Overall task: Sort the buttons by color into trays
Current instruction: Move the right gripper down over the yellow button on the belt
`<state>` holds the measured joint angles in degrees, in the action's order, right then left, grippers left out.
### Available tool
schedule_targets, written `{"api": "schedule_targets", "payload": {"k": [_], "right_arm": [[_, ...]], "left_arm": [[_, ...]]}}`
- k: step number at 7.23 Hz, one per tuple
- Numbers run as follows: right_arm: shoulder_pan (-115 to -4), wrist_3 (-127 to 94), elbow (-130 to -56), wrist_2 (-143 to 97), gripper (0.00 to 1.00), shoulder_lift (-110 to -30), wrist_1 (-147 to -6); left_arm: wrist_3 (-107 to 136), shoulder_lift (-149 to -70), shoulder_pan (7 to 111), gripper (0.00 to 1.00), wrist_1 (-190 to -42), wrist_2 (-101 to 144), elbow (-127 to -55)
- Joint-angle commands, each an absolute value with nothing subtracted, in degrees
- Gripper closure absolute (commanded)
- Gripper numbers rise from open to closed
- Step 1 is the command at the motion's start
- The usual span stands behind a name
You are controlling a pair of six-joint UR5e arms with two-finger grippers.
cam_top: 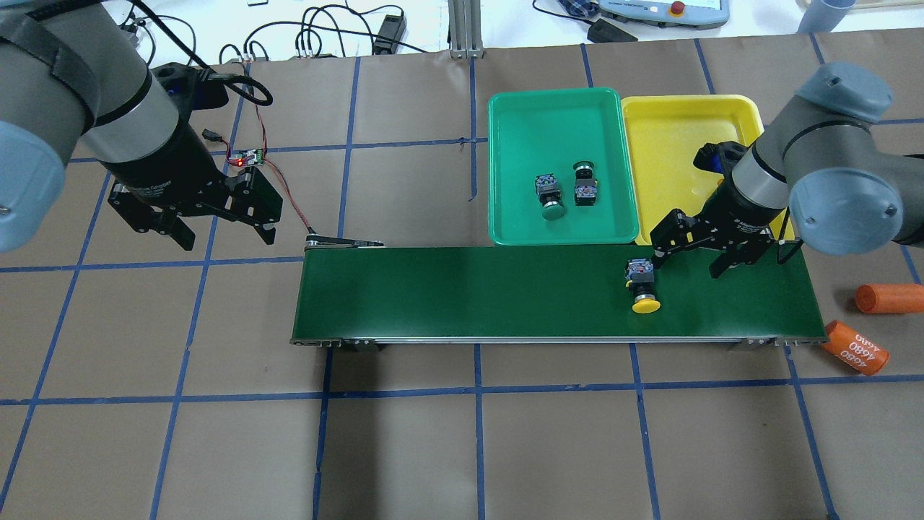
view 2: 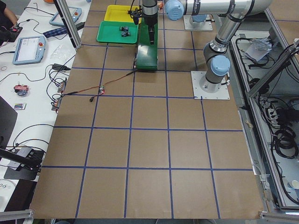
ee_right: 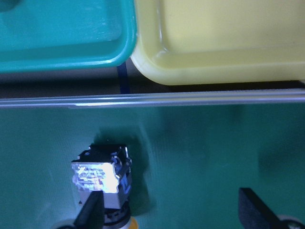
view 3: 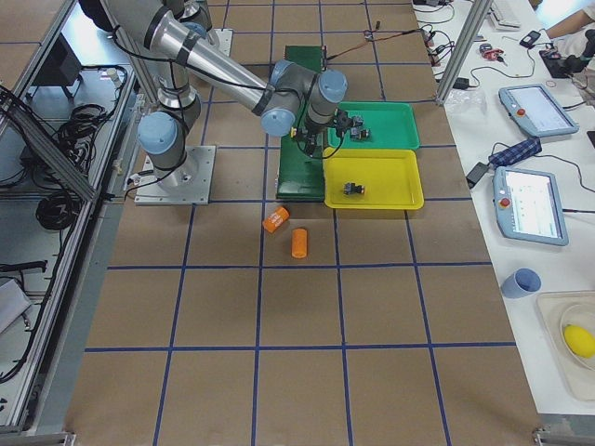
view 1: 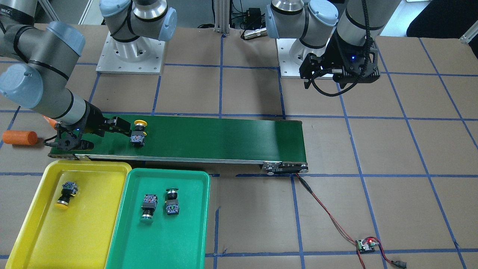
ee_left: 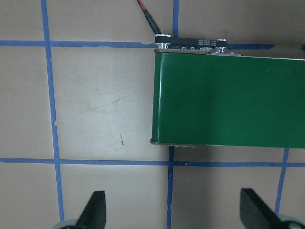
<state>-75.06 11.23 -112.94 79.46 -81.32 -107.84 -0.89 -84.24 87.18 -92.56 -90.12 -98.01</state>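
Yellow-capped, rigid and probably light, the button (cam_top: 642, 285) lies sideways on the conveyor belt (cam_top: 469, 296), the right gripper (cam_top: 688, 265) spread open just beside it. Pinch its squarish contact block, not the rounded cap; the yellow tray (cam_top: 686, 115) sits beyond, the left gripper (cam_top: 226, 238) open, well apart.

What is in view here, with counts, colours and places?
Conveyor belt: 1, dark green; centre of table.
Trays: 2, green and yellow; side by side beside the belt.
Yellow-capped buttons: 2; one on belt, one in yellow tray.
Green-capped buttons: 2; in green tray.
Cylinders: 2, orange; table, past the belt's end.
Circuit board: 1; table, past the belt's other end.
Left claw: open, above bare table.
Right claw: open, beside the belt's button.
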Motion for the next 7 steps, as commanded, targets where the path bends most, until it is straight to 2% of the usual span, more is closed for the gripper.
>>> {"api": "schedule_targets", "payload": {"k": [1,7], "right_arm": [[-75.15,10.90,-112.94,79.54,0.00,-81.30,-107.93],[-75.50,9.32,-113.03,79.72,0.00,-79.90,-108.11]], "left_arm": [[-0.70,-84.72,87.10,0.00,-92.11,-90.09,-98.00],[-1.05,-84.29,87.19,0.00,-91.93,-90.53,-98.26]]}}
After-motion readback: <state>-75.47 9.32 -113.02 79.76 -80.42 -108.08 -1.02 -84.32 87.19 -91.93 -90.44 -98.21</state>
